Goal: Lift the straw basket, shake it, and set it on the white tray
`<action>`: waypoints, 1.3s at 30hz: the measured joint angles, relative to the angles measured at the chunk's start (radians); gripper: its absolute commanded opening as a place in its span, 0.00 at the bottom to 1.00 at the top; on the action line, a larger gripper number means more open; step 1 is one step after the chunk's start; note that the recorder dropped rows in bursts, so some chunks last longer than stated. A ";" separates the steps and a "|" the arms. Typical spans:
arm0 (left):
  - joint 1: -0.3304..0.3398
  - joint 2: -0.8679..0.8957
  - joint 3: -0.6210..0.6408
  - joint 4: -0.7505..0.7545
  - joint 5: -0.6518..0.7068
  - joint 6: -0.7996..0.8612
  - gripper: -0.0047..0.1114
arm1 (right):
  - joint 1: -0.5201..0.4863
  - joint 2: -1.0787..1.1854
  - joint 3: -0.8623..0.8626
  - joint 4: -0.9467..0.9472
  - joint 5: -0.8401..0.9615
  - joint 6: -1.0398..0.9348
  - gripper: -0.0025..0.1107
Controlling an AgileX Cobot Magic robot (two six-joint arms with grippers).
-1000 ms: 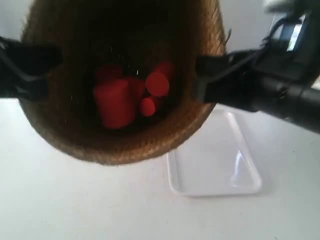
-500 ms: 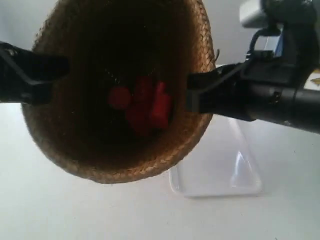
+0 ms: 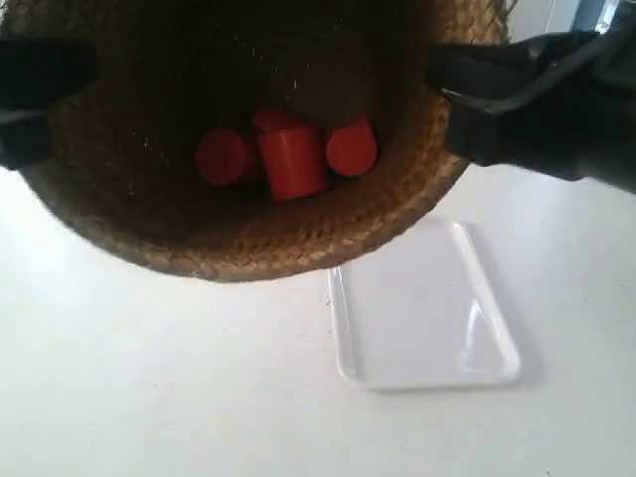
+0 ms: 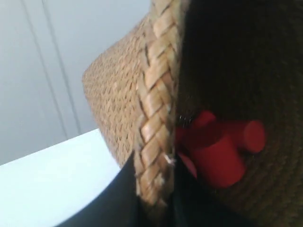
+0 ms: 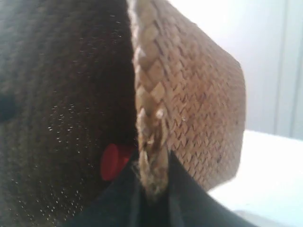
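Observation:
The straw basket [image 3: 248,234] hangs in the air, tipped with its dark mouth toward the exterior camera. Several red cylinders [image 3: 288,159] lie inside it. My left gripper [image 4: 154,203] is shut on the braided rim [image 4: 156,118], one finger inside and one outside. On the opposite side my right gripper [image 5: 152,189] is pinched shut on the rim [image 5: 149,104]. In the exterior view the arms show as dark shapes at the left [image 3: 35,94] and right [image 3: 527,99] of the basket. The white tray [image 3: 422,308] lies flat on the table below the basket's right side.
A white table top [image 3: 149,378] spreads under the basket and around the tray. A pale wall [image 4: 42,71] stands behind.
The basket has swung up and toward the camera, then shifted; its rim now sits higher. The red cylinders inside have tumbled and regrouped. Both arms moved with it.

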 measured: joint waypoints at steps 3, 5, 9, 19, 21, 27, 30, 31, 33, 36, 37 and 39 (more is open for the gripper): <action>0.000 0.073 0.010 -0.027 0.036 -0.003 0.04 | -0.002 0.114 0.013 -0.005 0.012 -0.023 0.02; 0.002 -0.006 -0.065 -0.015 0.195 -0.008 0.04 | 0.031 0.033 -0.037 -0.004 0.161 0.024 0.02; 0.002 0.041 0.015 0.002 0.010 -0.021 0.04 | 0.037 0.079 0.014 -0.022 -0.066 0.018 0.02; 0.002 0.045 0.012 0.043 -0.022 -0.069 0.04 | 0.035 0.124 -0.027 -0.013 -0.037 -0.069 0.02; -0.003 0.047 -0.015 0.037 0.095 -0.069 0.04 | 0.035 0.131 -0.052 0.003 0.082 -0.040 0.02; -0.004 -0.039 -0.048 0.079 0.090 -0.078 0.04 | 0.055 0.027 -0.068 0.005 0.008 -0.065 0.02; 0.014 0.035 -0.033 0.061 0.053 -0.081 0.04 | 0.031 0.124 -0.048 0.018 -0.028 -0.074 0.02; 0.016 0.047 -0.039 0.058 0.104 -0.085 0.04 | 0.029 0.138 -0.053 0.030 0.025 -0.054 0.02; 0.012 0.029 -0.079 0.060 0.230 -0.090 0.04 | 0.040 0.112 -0.084 0.035 0.144 -0.025 0.02; 0.002 -0.048 -0.117 0.089 0.289 -0.086 0.04 | 0.072 0.020 -0.109 0.024 0.174 -0.036 0.02; 0.000 -0.063 -0.114 0.111 0.259 -0.084 0.04 | 0.074 0.007 -0.102 0.011 0.133 -0.048 0.02; 0.002 -0.051 -0.081 0.139 0.153 -0.082 0.04 | 0.065 0.026 -0.063 -0.008 -0.007 -0.073 0.02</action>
